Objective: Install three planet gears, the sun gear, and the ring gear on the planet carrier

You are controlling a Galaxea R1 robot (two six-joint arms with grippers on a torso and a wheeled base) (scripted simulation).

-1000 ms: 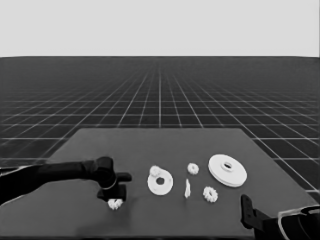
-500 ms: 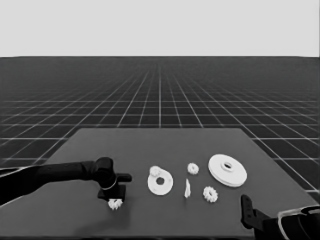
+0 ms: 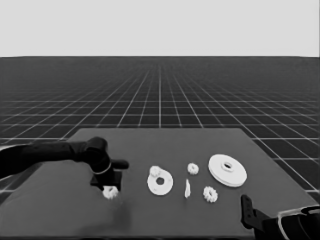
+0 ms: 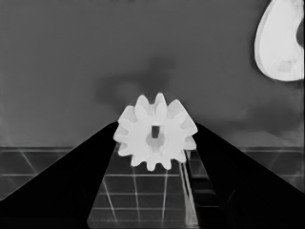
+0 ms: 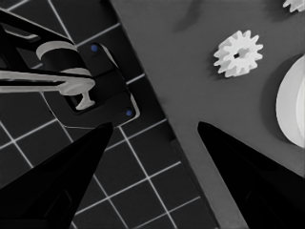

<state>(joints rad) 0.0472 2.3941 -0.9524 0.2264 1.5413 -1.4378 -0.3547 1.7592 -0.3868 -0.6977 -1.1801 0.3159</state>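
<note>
My left gripper [image 3: 110,189] is down over the left part of the table [image 3: 165,140], and its two fingers are pinching a small gear [image 3: 110,192]. In the left wrist view I see that gear [image 4: 156,133] face on, its teeth touching the inner edges of both dark wedges, with a small hole in its middle. In that same view the gear appears against the table's near edge, with the floor grid below it.

Moving out from there to the right, the smaller round part [image 3: 160,183] lies flat on the table, well apart from the held gear. A second gear [image 3: 155,171] rests at its upper left rim, touching it or on it; I cannot tell which. Just beside the smaller round part on its right is the thin white piece [image 3: 187,188]. Beyond that are two more gears, one farther back [image 3: 193,169] and one nearer to me [image 3: 210,194]. The larger round part [image 3: 227,170] lies farthest right, near both of them but touching neither.

My right gripper [image 3: 246,212] waits at the lower right corner, off the table's near corner, with its fingers spread wide and nothing between them. Its wrist view shows the table's edge, a gear [image 5: 238,53] and the edge of the larger round part.
</note>
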